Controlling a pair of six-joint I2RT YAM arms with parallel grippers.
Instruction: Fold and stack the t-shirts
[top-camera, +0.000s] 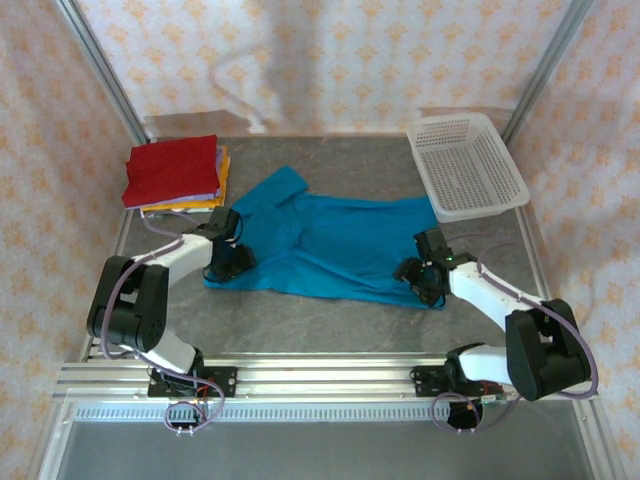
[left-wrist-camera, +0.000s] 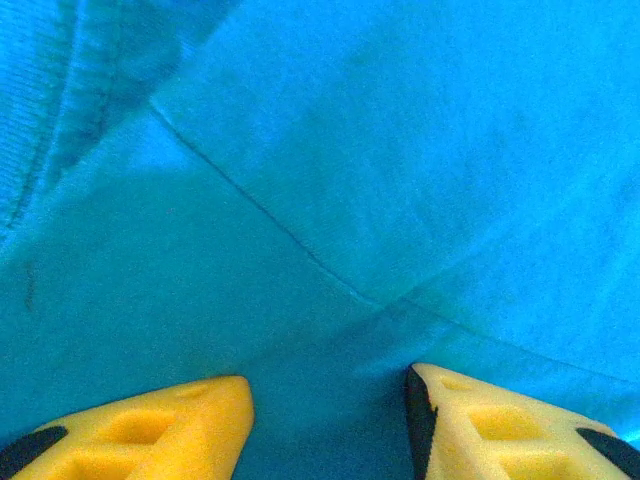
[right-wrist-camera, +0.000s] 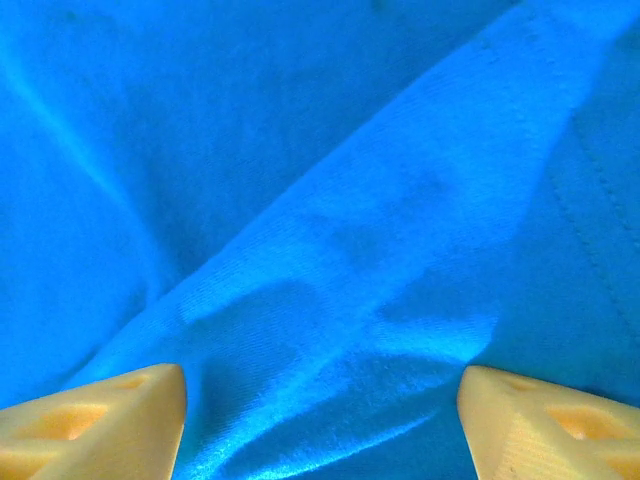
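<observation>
Teal shirt: the teal shirt (top-camera: 340, 245) is folded in half lengthwise in the middle of the table (top-camera: 300, 325), with one sleeve pointed toward the back left. It is laid flat so that both ends can be reached.
Left gripper: the left gripper (top-camera: 232, 262) is lowered onto the shirt's left end, near that sleeve. In its wrist view the fingers (left-wrist-camera: 170, 430) are seen apart and the cloth lies flat under them, so it is judged released, with nothing grasped.
Right gripper: the right gripper (top-camera: 415, 277) is set at the shirt's near right corner. Its jaws are spread wide over a soft ridge of cloth (a fold that could be pinched), and nothing is clamped.
Folded stack: the folded stack (top-camera: 175, 178), with the red shirt (top-camera: 165, 162) on top, is kept at the back left, apart from the teal shirt, so that room for folding is left.
Basket: the basket (top-camera: 520, 190) is placed at the back right. Whether its near corner touches the shirt cannot be told.
Step judged: the first fold is already made.
</observation>
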